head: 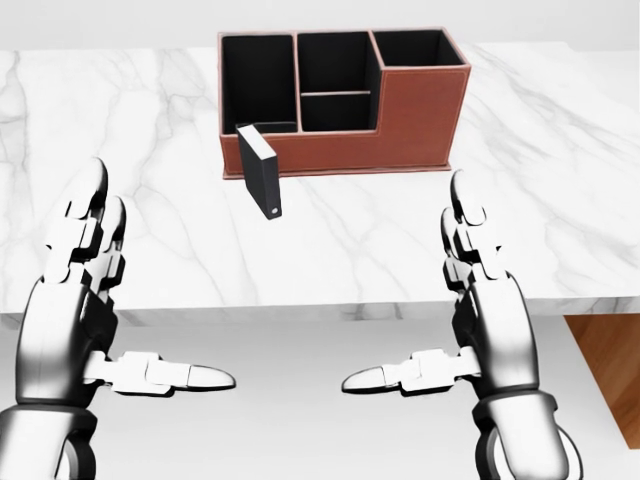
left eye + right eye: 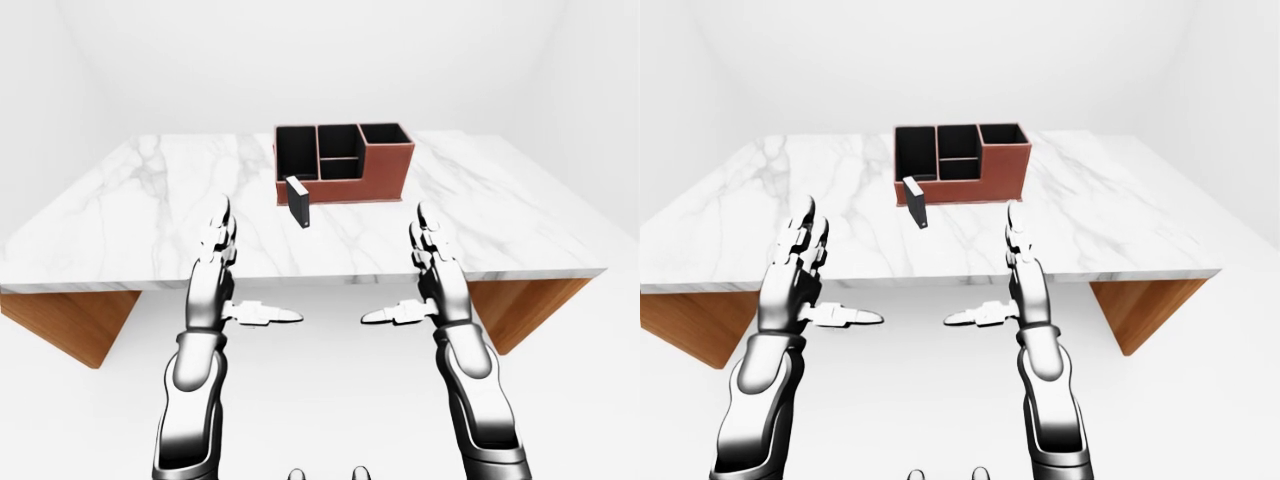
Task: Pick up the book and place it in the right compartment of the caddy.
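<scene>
Both hands are spread open and empty at the marble table's [image 1: 560,200] near edge. The black book [image 1: 261,171] stands upright beyond and between left hand [image 1: 85,310] and right hand [image 1: 470,320], touching the brown caddy [image 1: 420,120]; bare tabletop lies between.
</scene>
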Controlling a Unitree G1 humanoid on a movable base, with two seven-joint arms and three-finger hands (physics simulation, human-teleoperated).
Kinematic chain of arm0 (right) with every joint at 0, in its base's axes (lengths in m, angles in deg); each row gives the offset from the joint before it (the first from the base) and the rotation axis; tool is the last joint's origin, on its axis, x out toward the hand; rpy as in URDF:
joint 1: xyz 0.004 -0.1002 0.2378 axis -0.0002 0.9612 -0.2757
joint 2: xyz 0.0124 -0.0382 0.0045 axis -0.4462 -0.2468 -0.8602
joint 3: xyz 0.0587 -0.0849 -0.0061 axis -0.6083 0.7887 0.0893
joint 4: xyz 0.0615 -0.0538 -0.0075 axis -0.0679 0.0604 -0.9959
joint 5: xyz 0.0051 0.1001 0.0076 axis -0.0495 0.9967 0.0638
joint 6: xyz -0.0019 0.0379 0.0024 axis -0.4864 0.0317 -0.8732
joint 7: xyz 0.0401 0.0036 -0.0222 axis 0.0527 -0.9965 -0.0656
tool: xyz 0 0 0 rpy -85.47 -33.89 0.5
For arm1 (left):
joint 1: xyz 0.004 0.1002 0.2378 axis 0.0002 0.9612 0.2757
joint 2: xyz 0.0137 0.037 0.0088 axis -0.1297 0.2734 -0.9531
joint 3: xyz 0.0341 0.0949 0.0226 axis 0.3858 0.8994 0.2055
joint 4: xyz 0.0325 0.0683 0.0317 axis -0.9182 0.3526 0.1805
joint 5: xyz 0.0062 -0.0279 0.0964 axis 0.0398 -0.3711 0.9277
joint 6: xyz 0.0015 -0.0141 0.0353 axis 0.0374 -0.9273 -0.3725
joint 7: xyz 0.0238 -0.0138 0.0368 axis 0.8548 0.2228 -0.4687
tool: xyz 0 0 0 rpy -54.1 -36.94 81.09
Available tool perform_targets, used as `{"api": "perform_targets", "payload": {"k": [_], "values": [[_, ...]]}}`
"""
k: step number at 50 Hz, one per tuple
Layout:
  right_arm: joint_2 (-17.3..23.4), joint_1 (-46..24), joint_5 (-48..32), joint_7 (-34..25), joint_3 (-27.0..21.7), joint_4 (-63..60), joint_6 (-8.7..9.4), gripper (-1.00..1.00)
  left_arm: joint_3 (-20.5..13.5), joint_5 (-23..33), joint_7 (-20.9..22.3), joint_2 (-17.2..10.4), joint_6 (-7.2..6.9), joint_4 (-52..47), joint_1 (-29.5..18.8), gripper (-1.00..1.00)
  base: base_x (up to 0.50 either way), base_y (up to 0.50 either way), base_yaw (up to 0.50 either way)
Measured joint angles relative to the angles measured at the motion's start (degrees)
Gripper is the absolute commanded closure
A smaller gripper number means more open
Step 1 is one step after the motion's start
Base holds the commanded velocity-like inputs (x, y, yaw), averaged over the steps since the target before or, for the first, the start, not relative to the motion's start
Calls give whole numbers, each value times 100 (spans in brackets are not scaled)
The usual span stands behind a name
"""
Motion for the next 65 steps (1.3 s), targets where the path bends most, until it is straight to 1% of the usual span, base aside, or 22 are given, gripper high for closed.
{"api": "perform_targets", "payload": {"k": [13, 31, 65], "values": [[-12, -4, -19, 16, 41, -161, 0, -100, -17, 19, 23, -3, 0, -307, -47, -100, 38, 0, 0], [-22, 18, -177, 41, 113, -58, 0, -100, 3, 78, 30, -4, 0, -347, -87, -100, 48, 0, 0], [-45, 62, -317, 39, 203, -32, 0, -100, 3, 90, 29, -2, 0, -370, -92, -100, 29, 0, 0]]}}
